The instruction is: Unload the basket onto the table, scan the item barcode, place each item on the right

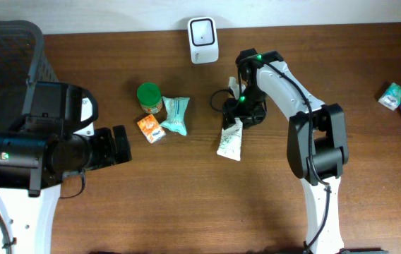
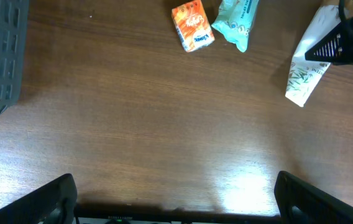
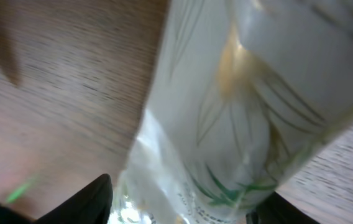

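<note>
Right tool (image 1: 240, 115) is down over the middle of the white pouch (image 1: 229, 141) in the overhead view. That puts it mid-worktop (image 1: 186, 204), with the scanner (image 1: 203, 39) standing well apart at the far edge. The danger, by the look of it, is that the pouch is soft and slick. A pinch on one end could let it slide out or droop on the lift, and a sagging pack may turn its barcode away from the scanner. No barcode shows from above, so which face needs presenting is anyone's guess. Left tool (image 1: 121, 144) waits off to the left, clear of the green jar (image 1: 149, 97), orange carton (image 1: 151, 129) and teal packet (image 1: 175, 115).

Over to the left wrist view: the left tool's fingers (image 2: 52, 199) are spread as wide as they go, with bare wood between them and nothing held. The pouch shows at upper right with the dark right tool on it.

Right wrist view now, and it's blurred. The pouch fills the frame, with dark fingers (image 3: 96, 199) on either side. The jaws are partly open and straddle the pouch, but whether they actually have it pinched cannot be told.
</note>
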Tool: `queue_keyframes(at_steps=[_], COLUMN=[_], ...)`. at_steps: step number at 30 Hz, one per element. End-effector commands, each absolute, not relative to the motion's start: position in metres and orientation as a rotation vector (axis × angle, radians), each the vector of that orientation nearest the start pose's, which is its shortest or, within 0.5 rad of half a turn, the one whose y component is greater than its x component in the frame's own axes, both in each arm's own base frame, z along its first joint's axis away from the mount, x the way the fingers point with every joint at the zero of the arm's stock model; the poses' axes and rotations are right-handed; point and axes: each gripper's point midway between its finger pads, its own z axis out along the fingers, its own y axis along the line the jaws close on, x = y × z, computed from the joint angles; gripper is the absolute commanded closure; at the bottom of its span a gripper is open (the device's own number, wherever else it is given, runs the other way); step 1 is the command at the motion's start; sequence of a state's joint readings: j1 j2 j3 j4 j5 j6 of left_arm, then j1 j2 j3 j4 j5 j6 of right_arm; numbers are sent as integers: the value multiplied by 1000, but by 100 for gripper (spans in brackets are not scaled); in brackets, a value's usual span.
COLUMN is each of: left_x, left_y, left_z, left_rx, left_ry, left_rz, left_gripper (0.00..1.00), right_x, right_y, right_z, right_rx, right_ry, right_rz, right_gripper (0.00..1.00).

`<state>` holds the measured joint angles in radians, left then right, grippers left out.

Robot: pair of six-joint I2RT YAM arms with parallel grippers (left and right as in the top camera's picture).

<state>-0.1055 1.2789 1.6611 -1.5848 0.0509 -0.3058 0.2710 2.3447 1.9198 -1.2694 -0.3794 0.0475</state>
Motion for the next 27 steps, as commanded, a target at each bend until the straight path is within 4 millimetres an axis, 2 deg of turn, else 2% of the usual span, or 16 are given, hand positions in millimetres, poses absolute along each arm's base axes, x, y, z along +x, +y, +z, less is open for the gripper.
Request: queue_keyframes(at_steps=[1, 5, 7, 9, 10, 11, 13, 19, 24, 27], left_x=[234, 234, 234, 234, 234, 234, 234, 234, 234, 234], left_y=[-32, -32, -32, -32, -32, -32, -32, -32, -32, -32], left_z=[287, 287, 287, 287, 287, 287, 287, 287, 287, 287], left_rx=[-256, -256, -256, -256, -256, -256, -256, -256, -256, -256], left_ry=[2759, 2759, 2759, 2759, 2759, 2759, 2759, 2759, 2759, 2759], left_rz=[-166, -166, -166, -166, -166, -167, -166, -166, -167, -167], left_gripper=[1, 1, 1, 1, 1, 1, 1, 1, 1, 1], right_x=[386, 381, 379, 379, 380, 384, 390, 427, 474, 503], right_y=[195, 200, 207, 214, 216, 218, 220, 234, 249, 250], right_z=[20, 6, -2, -4, -4, -3, 1, 39, 93, 111], right_rx=[-369, -380, -401, -427, -411, -370, -338, -362, -382, -371], right_ry=[3240, 3257, 3247, 3228, 3225, 3219, 3205, 3056, 2840, 2713], right_rz=[699, 549, 533, 536, 536, 539, 543, 577, 617, 631], right_gripper=[39, 43, 50, 67, 81, 88, 96, 96, 96, 96])
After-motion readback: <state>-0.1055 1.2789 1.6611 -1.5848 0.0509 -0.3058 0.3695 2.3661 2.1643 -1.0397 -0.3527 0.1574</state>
